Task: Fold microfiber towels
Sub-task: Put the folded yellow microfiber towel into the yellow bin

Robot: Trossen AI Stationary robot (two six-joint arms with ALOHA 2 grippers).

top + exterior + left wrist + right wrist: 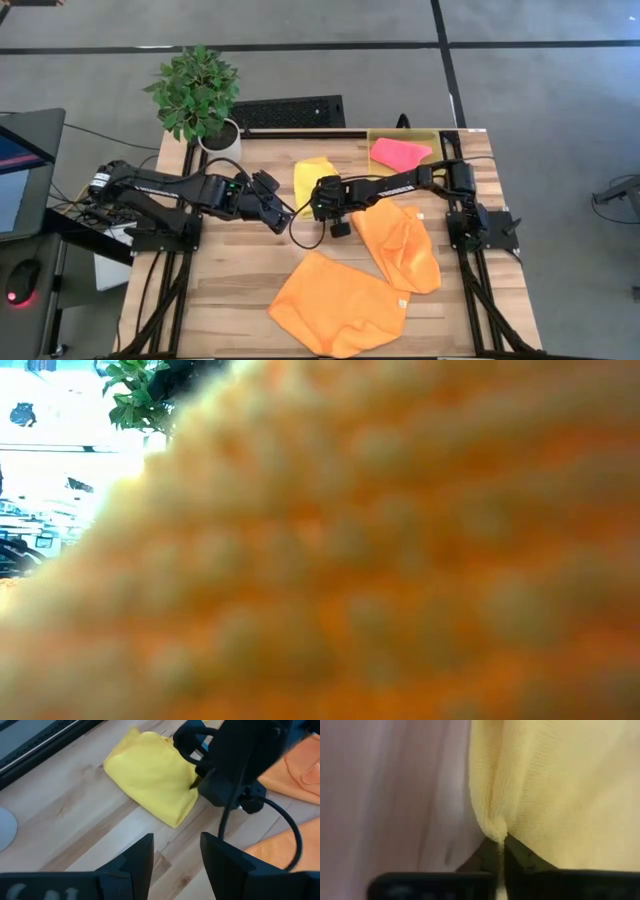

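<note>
From overhead we look straight down on the whole table [240, 290] and 2 arms. Our low camera is nearly covered by an orange towel [380, 560] pressed close. The left wrist view and the much nearer right wrist view share the yellow towel [152, 782] with the overhead.

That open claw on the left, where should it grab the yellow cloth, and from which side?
Probably the near corner of the yellow towel, the rounded fold that juts toward the open left gripper. Coming in low across the bare table from that side looks best: that edge lies free, while the right gripper already pinches the cloth on the opposite side, by the orange towels.
</note>
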